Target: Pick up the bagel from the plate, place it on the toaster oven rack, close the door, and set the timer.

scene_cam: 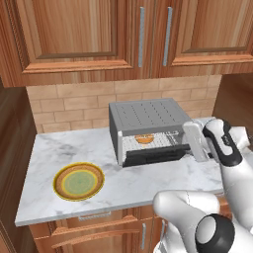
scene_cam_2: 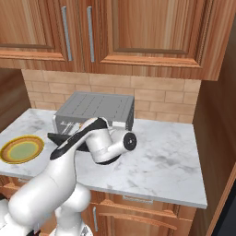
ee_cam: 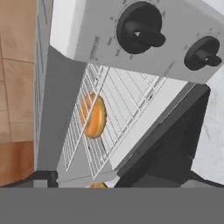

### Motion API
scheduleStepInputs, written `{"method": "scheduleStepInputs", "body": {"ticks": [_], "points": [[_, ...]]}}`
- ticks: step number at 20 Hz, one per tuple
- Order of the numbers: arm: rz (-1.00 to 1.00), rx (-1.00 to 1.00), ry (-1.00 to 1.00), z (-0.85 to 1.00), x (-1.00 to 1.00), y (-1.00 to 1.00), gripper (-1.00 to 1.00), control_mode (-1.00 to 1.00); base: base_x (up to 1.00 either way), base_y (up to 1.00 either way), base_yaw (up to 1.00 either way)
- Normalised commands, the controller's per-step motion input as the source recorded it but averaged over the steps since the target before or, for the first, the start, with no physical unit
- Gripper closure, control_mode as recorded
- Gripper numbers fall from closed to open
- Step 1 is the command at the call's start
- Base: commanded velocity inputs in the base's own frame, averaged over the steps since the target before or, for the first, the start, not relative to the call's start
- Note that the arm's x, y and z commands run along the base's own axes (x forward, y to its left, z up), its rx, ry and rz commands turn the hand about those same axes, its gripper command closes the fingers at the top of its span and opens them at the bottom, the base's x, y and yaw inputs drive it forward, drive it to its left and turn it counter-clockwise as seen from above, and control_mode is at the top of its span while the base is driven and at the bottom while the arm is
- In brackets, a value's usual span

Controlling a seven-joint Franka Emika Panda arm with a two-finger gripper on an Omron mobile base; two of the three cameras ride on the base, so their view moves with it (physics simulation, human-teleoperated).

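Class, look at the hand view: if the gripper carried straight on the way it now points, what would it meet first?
Probably the toaster oven rack, where the bagel already lies, just inside the open door. The open gripper faces the oven's front, though depth is hard to judge, so the door's edge might come first.

Two base cameras look forward and down at a marble counter [scene_cam: 148,180] from behind the arm, one from its left, one from its right; both take in the toaster oven [scene_cam: 148,126] and the plate [scene_cam: 79,181]. The hand camera, rolled sideways, sits close to the oven's front, facing its knobs [ee_cam: 140,28] and the toaster oven rack [ee_cam: 118,109].
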Motion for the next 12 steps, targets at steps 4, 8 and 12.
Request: {"method": "scheduleStepInputs", "body": {"ticks": [4, 8, 12], "points": [[-0.06, 0.05, -0.07, 0.00, 0.46, 0.43, -1.00, -1.00, 0.00, 0.00, 0.00], [-0.06, 0.05, -0.04, 0.00, 0.45, 0.42, -1.00, -1.00, 0.00, 0.00, 0.00], [-0.06, 0.04, -0.02, 0.00, 0.43, 0.38, -1.00, -1.00, 0.00, 0.00, 0.00]]}}
